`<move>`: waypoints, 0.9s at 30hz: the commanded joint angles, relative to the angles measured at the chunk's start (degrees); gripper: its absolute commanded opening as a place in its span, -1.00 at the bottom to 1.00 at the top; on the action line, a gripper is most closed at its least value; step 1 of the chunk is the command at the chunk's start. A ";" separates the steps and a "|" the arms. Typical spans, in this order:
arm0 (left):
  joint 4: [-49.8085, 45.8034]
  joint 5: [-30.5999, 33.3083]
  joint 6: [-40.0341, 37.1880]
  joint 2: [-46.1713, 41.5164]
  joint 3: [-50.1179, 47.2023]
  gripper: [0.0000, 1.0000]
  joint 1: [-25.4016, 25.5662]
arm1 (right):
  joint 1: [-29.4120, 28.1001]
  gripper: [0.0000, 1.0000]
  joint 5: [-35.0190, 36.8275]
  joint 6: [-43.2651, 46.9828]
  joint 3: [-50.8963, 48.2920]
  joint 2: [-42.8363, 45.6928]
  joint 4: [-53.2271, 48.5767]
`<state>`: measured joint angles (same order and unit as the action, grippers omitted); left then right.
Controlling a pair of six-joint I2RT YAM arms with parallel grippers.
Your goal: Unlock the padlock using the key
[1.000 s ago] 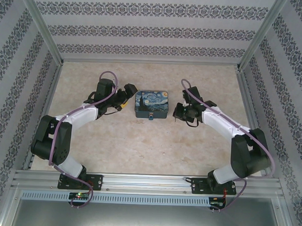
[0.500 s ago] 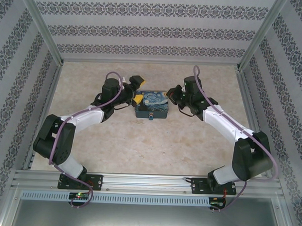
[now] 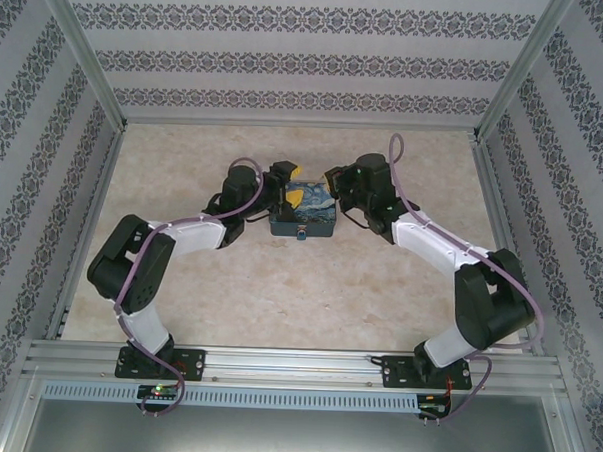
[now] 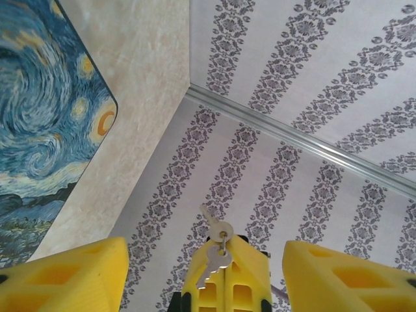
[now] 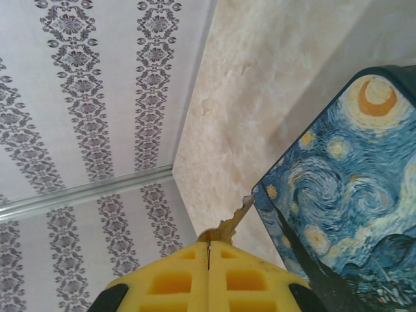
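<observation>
Spotter: Padlock (image 3: pixel 302 233) comes first going out from the arm bases: a small blue bit on the near face of the swirl-painted box (image 3: pixel 304 208), which sits mid-table (image 3: pixel 278 295).

Recorder: Key?

Spotter: Key (image 5: pixel 235 221) is pinched in the right gripper (image 5: pixel 208 250). The yellow fingers are pressed together on it and the toothed blade pokes past the tips. It is just beside the box's far right corner, with the box between it and the padlock.

Recorder: Anything with it?

Spotter: Left wrist view shows a second key (image 4: pixel 211 263) hanging from it against those closed tips.

Recorder: Left side?

Spotter: Left gripper (image 3: pixel 287 175) is at the box's far left corner, fingers (image 4: pixel 71 276) well apart, facing the right gripper across the lid's far edge.

Recorder: Beyond?

Spotter: Patterned wall (image 3: pixel 309 61).
</observation>
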<state>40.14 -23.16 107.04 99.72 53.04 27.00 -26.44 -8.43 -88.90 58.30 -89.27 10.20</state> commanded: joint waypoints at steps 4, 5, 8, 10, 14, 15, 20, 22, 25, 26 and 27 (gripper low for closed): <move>6.12 2.32 2.99 1.75 3.69 0.07 1.81 | -1.11 -1.00 2.06 -3.97 -0.63 -1.30 4.20; 6.11 2.56 2.99 1.87 3.91 0.06 1.99 | -1.24 -1.00 2.10 -4.07 -0.78 -1.35 4.52; 6.22 2.75 3.08 2.22 4.34 0.04 2.49 | -1.51 -1.00 2.37 -4.43 -1.23 -1.44 5.45; 6.46 2.94 3.33 2.47 4.63 0.01 2.71 | -1.60 -1.00 2.50 -4.72 -1.61 -1.52 6.63; 6.88 3.23 3.61 2.84 4.82 -0.04 3.18 | -1.86 -1.00 2.16 -4.91 -1.79 -2.05 8.18; 6.87 3.29 3.61 2.85 4.80 -0.06 3.20 | -1.95 -1.00 2.12 -5.04 -1.92 -2.20 8.53; 7.10 3.86 3.61 2.85 4.45 -0.19 3.27 | -2.21 -1.00 2.04 -5.19 -2.57 -2.40 9.60; 7.14 4.17 3.61 2.84 4.22 -0.27 3.24 | -2.22 -1.00 2.01 -5.29 -2.97 -2.38 9.99; 7.14 4.57 3.69 2.80 3.77 -0.36 3.30 | -2.19 -1.00 1.86 -5.40 -3.48 -2.35 10.40; 7.14 4.78 3.70 2.76 3.66 -0.38 3.25 | -2.22 -1.00 1.84 -5.38 -3.62 -2.24 10.54; 7.14 4.92 3.70 2.75 3.44 -0.42 3.26 | -2.22 -1.00 1.85 -5.47 -3.79 -2.15 10.62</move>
<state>43.38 -19.44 110.06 101.82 56.38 29.63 -28.27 -7.27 -93.45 55.70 -90.94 19.18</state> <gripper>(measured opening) 0.311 0.059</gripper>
